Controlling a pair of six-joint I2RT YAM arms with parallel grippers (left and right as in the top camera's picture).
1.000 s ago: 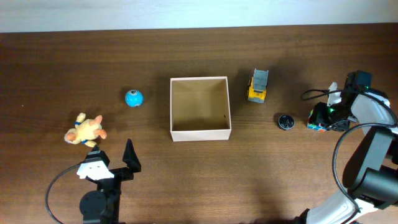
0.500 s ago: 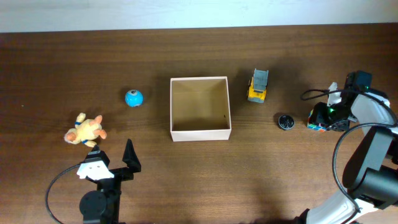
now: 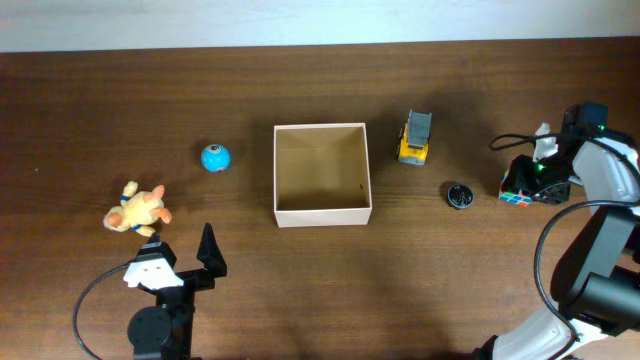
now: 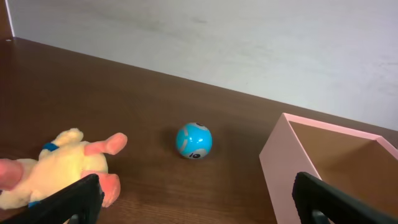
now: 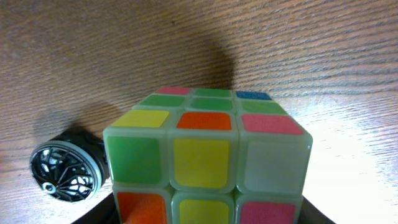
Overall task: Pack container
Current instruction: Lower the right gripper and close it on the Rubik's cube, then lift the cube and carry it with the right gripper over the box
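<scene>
The right gripper [image 3: 526, 184], on an arm folded back along the frame's right edge, seems clenched on the puzzle cube [image 5: 205, 155], while the left gripper [image 3: 210, 252], lower left, sits released.

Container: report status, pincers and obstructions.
Left pincer open, holding nothing. Right pincer on the cube, grip unclear. Container empty, open top unobstructed.
</scene>
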